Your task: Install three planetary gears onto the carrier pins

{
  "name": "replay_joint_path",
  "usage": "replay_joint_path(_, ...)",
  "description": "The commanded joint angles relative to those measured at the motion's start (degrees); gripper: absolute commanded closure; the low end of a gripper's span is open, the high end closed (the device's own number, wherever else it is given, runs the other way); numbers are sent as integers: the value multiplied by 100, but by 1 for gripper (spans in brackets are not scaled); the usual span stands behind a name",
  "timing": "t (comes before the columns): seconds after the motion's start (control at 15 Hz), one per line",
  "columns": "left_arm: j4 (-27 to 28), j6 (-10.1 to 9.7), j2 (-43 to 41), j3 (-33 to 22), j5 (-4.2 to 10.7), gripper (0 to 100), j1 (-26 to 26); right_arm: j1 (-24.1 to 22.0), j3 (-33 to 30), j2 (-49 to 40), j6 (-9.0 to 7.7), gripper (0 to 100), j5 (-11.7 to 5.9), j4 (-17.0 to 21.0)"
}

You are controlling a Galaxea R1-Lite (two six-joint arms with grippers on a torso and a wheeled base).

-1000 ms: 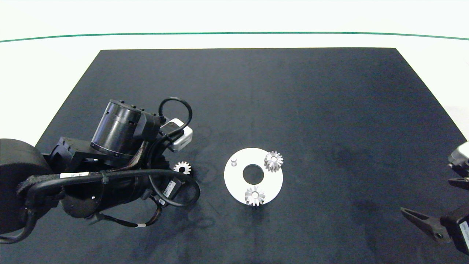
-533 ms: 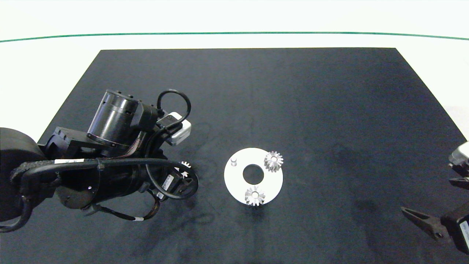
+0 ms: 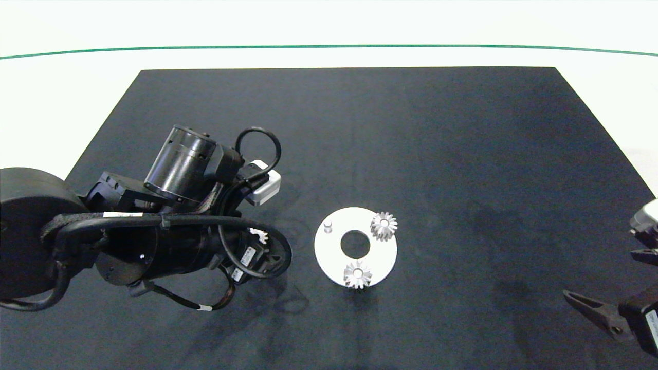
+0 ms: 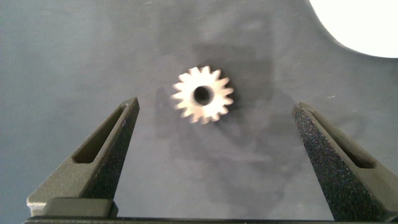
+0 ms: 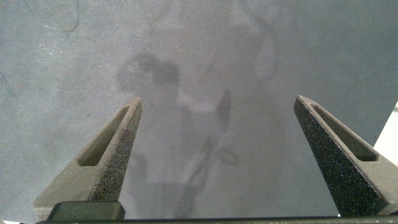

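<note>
Hovering over the loose planetary gear [image 4: 203, 94] just left of the white disc [image 3: 329, 254], the left end effector [image 4: 214, 134] gapes wide around it without touching. Two gears [image 3: 384, 225] sit on carrier pins; one pin [image 3: 328, 225] is bare. The right end effector [image 5: 217, 143] idles wide open far right of the disc.

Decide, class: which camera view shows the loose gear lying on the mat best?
The left wrist view: the loose gear lies whole between the open left end effector fingers. The head view shows only a few teeth behind the arm; the right wrist view shows none.

Left tool [image 4: 214, 118] hangs spread wide; right tool [image 5: 217, 115] parked, likewise agape.
</note>
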Motion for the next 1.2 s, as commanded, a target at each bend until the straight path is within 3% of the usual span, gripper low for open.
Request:
replay_joint_path(0.07, -10, -110, 41, 23, -437, 0, 42, -2, -2, 2, -7, 0, -15, 11)
replay_joint_path(0.33, -326, -163, 32, 93, -596, 0, 218, 7, 51, 11, -16, 0, -15, 11)
replay_joint_path(0.4, -564, -163, 23, 198, -684, 0, 253, 7, 51, 11, -16, 0, -15, 11)
replay_joint_path(0.8, -1486, -110, -65, 875, -851, 0, 464, 7, 60, 2, -16, 0, -15, 11)
replay_joint_path(1.2, -1548, -83, -100, 1095, -982, 0, 561, 7, 86, 2, -25, 0, -15, 11)
